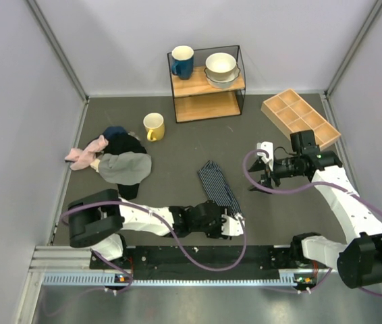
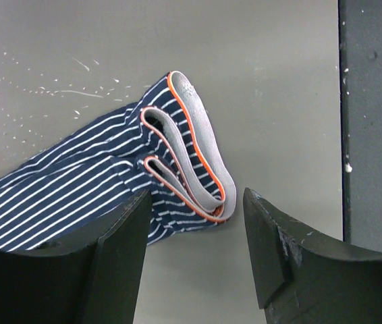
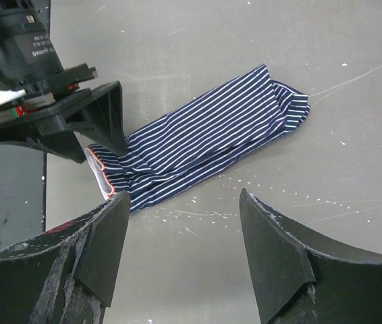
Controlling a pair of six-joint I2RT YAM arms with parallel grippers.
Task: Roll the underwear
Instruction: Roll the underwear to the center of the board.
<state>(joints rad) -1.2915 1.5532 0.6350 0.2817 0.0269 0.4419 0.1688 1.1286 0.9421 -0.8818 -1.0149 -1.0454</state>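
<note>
Left fingers [image 2: 120, 263] are hovering apart at the underwear's [image 2: 76, 189] waistband end, likely to start rolling. Right fingers [image 3: 279, 256] are waiting apart, empty

a blue mug [image 1: 182, 62] and two bowls [image 1: 221, 69] top a small shelf [image 1: 208, 106], a yellow mug [image 1: 154, 126] beside it. a wooden tray [image 1: 301, 119] lies right, a grey cloth [image 1: 125, 168] and pink cloth [image 1: 86, 154] left.

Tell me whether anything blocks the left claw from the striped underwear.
Nothing visible does. The left claw is open right at the folded waistband of the underwear, with only bare table around it. The cloth pile lies well away.
</note>
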